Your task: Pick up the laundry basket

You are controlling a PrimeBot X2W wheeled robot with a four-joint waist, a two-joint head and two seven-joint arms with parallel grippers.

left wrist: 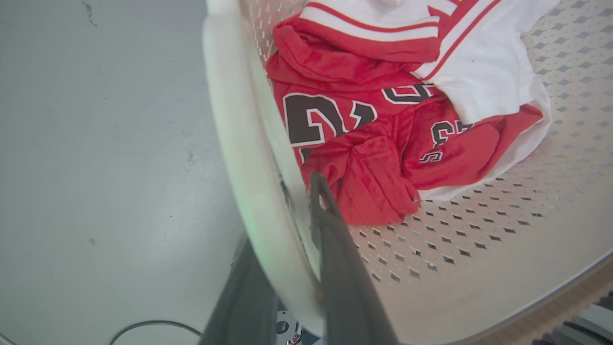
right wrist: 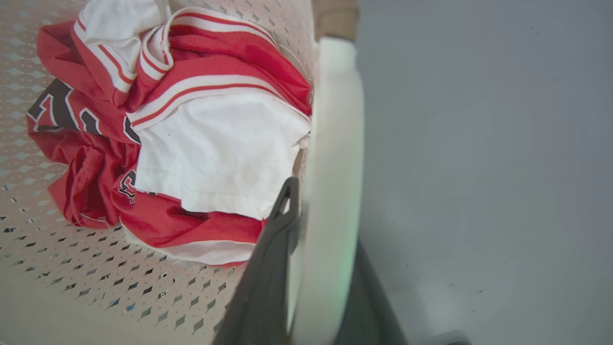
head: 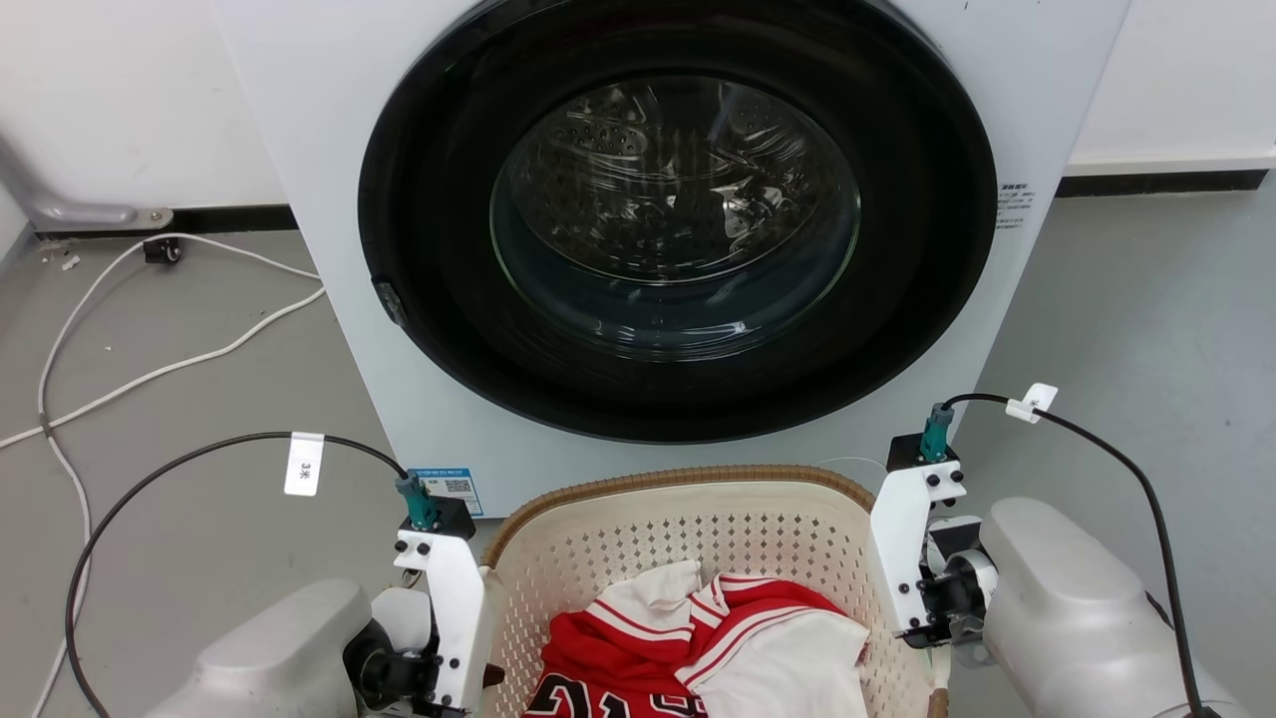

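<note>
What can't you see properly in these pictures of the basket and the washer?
- Head view: the laundry basket's near end is cut off by the bottom edge.
- Head view: the print on the washing machine's label is too small to read.
- Left wrist view: the red jersey's number is crumpled and partly under the white shirt.

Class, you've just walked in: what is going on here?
A robot is gripping the basket, which holds red and white clothes, in front of a washer. Its left gripper clamps one white handle and its right gripper the other, a finger on each side. Whether the basket is off the floor is unclear.
</note>
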